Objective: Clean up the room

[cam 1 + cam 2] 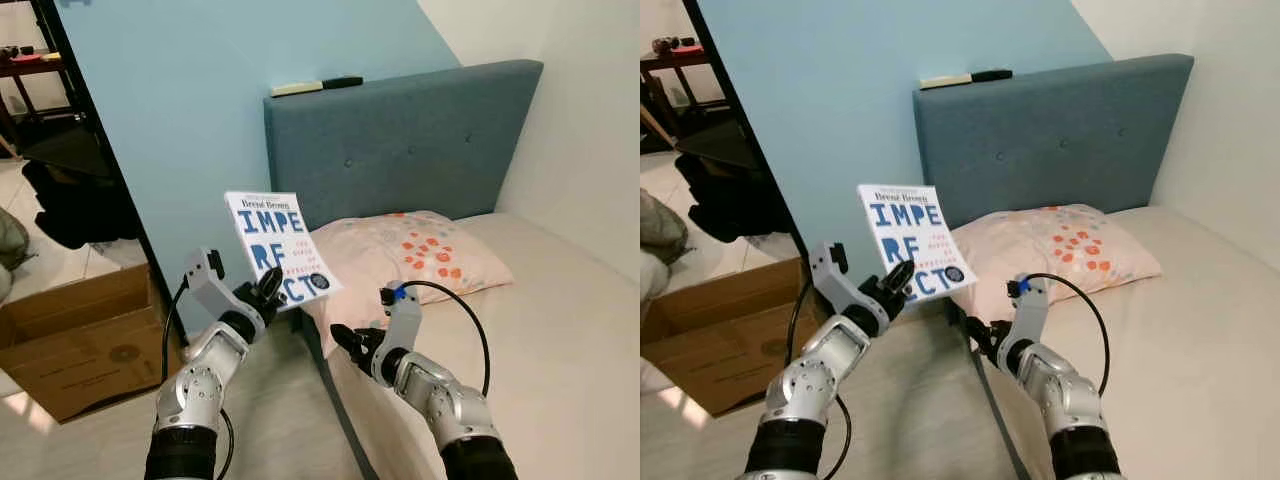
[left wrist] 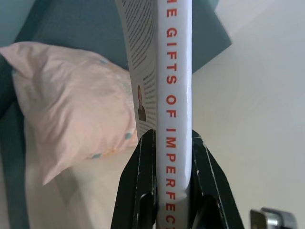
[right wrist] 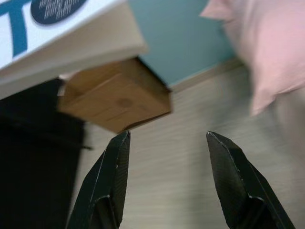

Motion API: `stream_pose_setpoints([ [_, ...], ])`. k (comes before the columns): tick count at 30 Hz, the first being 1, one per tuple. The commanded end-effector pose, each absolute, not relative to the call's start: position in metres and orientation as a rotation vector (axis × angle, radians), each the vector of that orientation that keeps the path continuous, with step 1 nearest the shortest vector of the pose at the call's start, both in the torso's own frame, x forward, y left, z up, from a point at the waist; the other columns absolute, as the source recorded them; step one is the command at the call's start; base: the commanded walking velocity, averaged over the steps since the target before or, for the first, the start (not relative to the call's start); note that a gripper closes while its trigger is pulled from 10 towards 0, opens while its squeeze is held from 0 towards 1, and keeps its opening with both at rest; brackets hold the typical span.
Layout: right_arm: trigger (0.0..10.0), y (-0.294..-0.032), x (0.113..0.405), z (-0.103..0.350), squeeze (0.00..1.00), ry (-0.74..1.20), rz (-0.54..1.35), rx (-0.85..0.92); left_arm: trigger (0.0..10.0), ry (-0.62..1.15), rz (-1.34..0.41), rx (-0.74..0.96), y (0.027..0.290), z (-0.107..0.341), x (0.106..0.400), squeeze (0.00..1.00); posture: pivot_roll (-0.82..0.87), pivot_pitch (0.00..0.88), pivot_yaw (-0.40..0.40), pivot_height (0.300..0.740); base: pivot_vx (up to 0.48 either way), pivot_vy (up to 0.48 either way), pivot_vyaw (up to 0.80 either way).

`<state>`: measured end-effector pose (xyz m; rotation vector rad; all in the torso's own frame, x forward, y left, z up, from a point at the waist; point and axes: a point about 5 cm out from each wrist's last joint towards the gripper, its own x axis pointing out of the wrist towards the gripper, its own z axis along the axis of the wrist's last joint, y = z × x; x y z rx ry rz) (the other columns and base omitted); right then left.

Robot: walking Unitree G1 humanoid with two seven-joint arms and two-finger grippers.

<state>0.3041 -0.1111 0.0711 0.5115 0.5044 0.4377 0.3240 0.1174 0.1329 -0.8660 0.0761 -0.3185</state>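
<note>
At the lower left of the head view sits one open cardboard box (image 1: 75, 335), brown and square-edged, on pale wood-grain floor (image 1: 270, 420). Above it, in the upper left, a dark doorway holds a heap of black fabric (image 1: 70, 205). A flat light-blue wall (image 1: 180, 120) fills the middle left.

The left gripper (image 1: 268, 291) is raised at centre left, its two black fingers closed on the lower edge of one paperback book (image 1: 280, 245). The book has a glossy white cover with large blue letters and stands upright, tilted slightly, in the air in front of the wall and just left of the headboard. In the left wrist view the fingers (image 2: 138, 186) press either side of the white spine with red lettering.

The right gripper (image 1: 345, 343) hovers at lower centre, beside the corner of the bed, fingers spread wide and holding nothing; its wrist view shows floor between the two fingertips (image 3: 116, 157).

Right of centre rises one grey-blue fabric headboard (image 1: 420, 140), rectangular and button-tufted, with a pale flat object and a dark one lying on its top edge (image 1: 315, 85). Below it lies one soft pink pillow (image 1: 420, 255) with orange dots, on a smooth beige mattress (image 1: 540, 320) that stretches to the right edge, against a white wall (image 1: 590, 120). A strip of bare floor runs between box and bed.
</note>
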Motion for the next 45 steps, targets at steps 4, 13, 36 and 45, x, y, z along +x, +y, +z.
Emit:
stream_pose_setpoints([
  [4,10.0,-0.093,0.284,0.081,0.0,0.472,0.614,0.724,10.0,0.067,-0.324,-0.87,0.135,0.129,0.315,0.0,0.09,0.021,0.069,0.74,0.0,0.0,0.0],
  [13,10.0,-0.095,0.262,0.09,0.0,0.444,0.775,0.767,10.0,0.078,-0.225,-0.892,0.162,0.12,0.315,0.0,0.09,0.022,0.072,0.74,0.0,0.0,0.0],
  [36,10.0,-0.122,0.244,0.115,0.0,0.213,0.812,0.767,10.0,0.006,-0.597,-1.048,0.114,0.165,0.33,0.0,0.06,0.02,0.087,0.74,0.0,0.0,0.0],
  [45,10.0,-0.131,0.237,0.112,0.0,0.265,0.832,0.721,10.0,0.121,-0.481,-0.801,0.149,0.124,0.308,0.0,0.07,0.016,0.089,0.74,0.0,0.0,0.0],
])
